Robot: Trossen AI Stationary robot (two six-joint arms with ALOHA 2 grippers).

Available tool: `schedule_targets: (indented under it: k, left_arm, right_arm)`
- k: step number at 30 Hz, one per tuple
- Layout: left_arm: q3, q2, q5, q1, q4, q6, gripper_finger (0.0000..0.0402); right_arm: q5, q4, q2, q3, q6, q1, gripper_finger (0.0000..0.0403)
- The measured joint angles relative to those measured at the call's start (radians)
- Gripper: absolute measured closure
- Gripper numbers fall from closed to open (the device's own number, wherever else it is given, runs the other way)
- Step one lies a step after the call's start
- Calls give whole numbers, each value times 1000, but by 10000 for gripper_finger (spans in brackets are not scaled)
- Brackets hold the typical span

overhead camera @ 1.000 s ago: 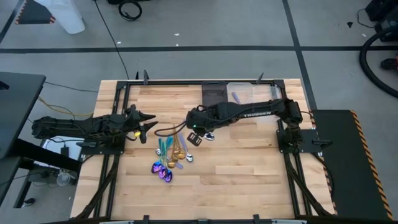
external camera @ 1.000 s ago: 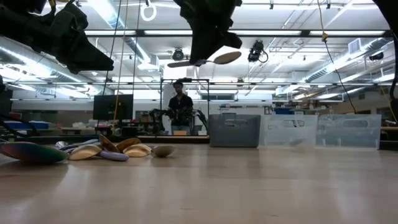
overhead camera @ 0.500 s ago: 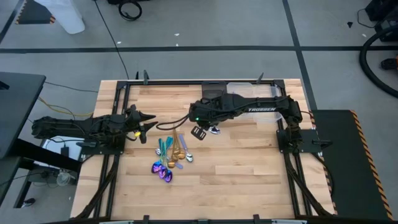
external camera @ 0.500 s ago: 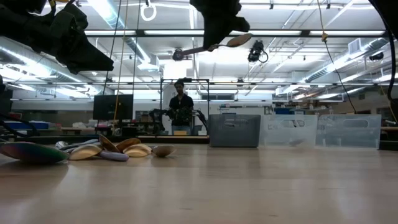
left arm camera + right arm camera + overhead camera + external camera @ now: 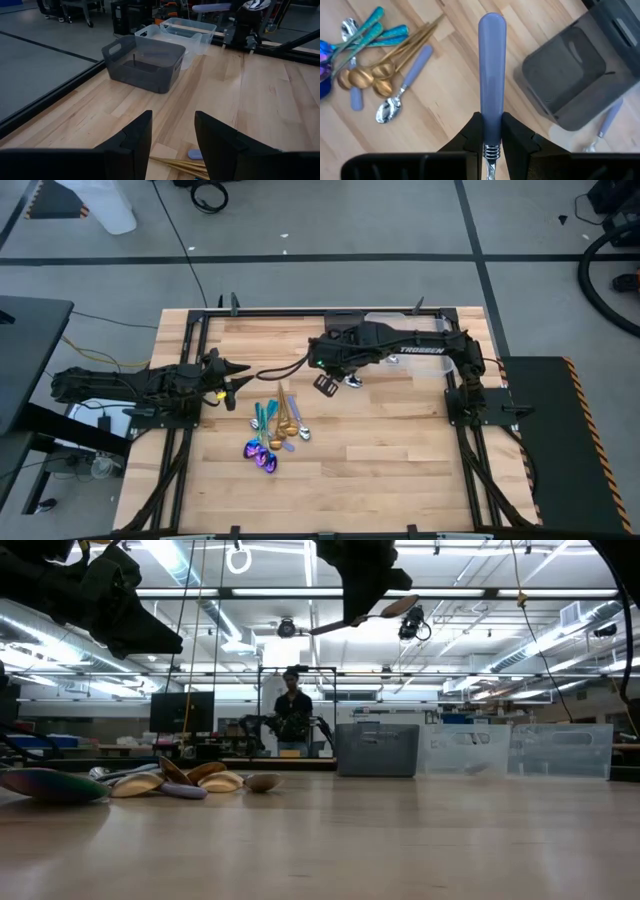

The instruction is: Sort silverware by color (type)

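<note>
The right pincer (image 5: 335,383) grips a lavender-handled spoon (image 5: 491,60) above the bench (image 5: 400,460), at 2 o'clock from the spoon pile (image 5: 272,430). The left pincer (image 5: 236,380) waits open at the pile's 10 o'clock.

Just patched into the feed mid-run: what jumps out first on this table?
The right gripper, raised above the table's middle, is shut on a lavender-handled spoon, between the pile and the bins. Below and to its left lies the bright pile of silverware: gold, teal and iridescent purple spoons bunched together. At the far edge stand a dark bin and two clear bins, one clear one already holding a matching lavender-handled piece.
</note>
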Motion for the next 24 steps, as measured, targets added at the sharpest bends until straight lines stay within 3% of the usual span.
schedule_targets:
  k: [24]
  left_arm:
    - [0,0,0,0,-16,8,246]
  right_arm:
    - [8,-120,-142,0,28,-72,345]
